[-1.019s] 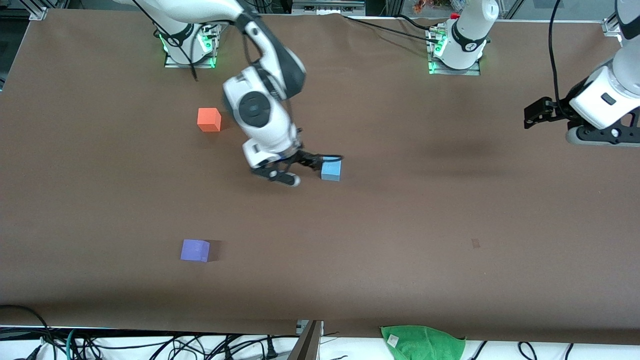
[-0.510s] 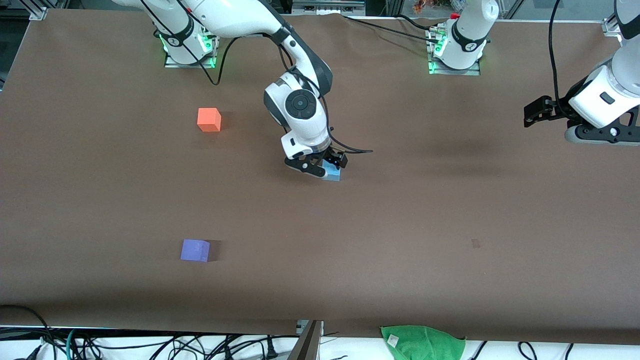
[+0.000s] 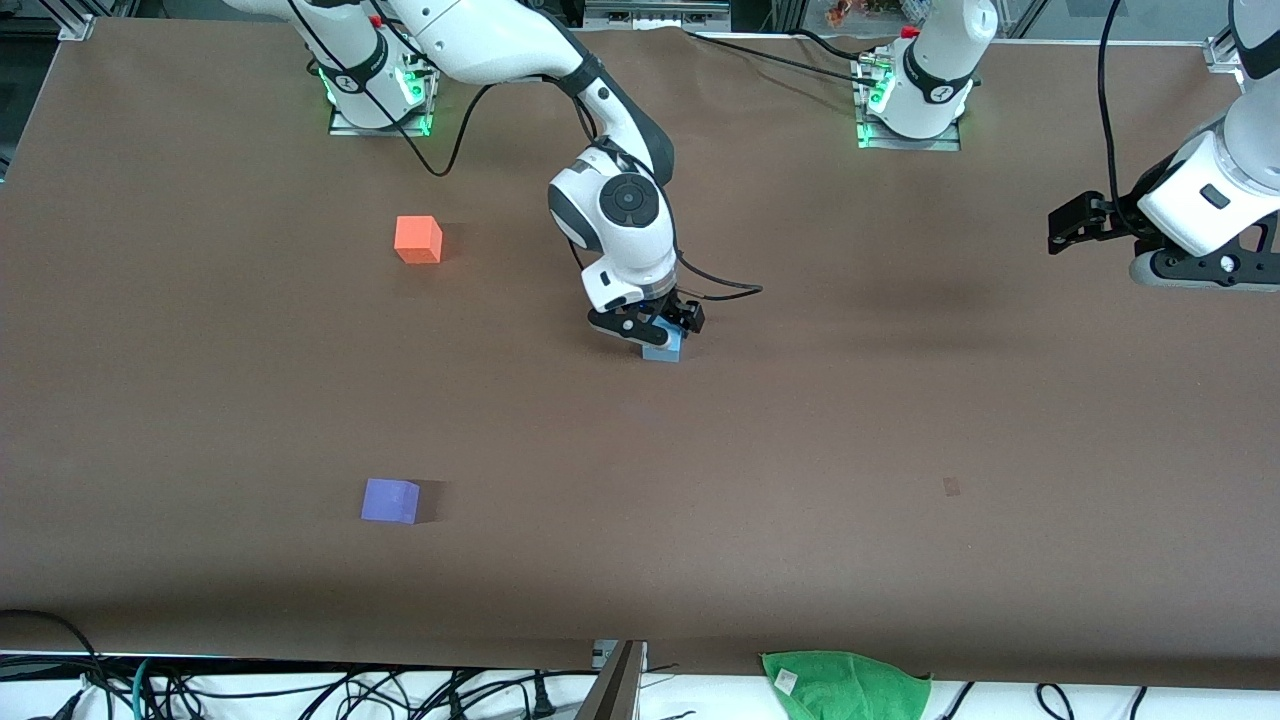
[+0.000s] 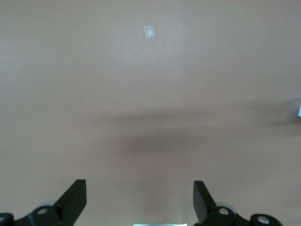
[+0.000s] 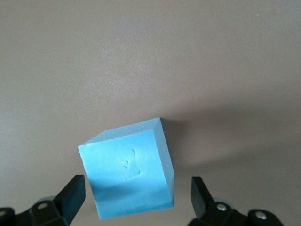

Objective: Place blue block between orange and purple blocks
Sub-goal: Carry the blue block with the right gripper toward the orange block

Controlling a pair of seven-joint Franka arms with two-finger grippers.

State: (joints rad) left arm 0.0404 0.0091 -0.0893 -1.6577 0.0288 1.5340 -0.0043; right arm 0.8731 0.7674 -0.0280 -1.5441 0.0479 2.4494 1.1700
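Note:
The light blue block (image 3: 662,349) sits on the brown table near its middle. My right gripper (image 3: 652,327) is open just above it, a finger on each side. In the right wrist view the block (image 5: 129,168) lies between the open fingertips (image 5: 73,194), not gripped. The orange block (image 3: 418,239) sits toward the right arm's end, farther from the front camera. The purple block (image 3: 390,500) sits nearer the front camera, roughly in line with the orange one. My left gripper (image 3: 1068,228) waits open in the air over the left arm's end of the table.
A green cloth (image 3: 845,683) lies at the table's front edge. A small pale mark (image 4: 149,32) shows on the table in the left wrist view. Cables run along the edge nearest the front camera.
My right arm has swung toward the left arm's end and come down over the blue block, fingers now straddling it. The blocks and the left arm have not moved.

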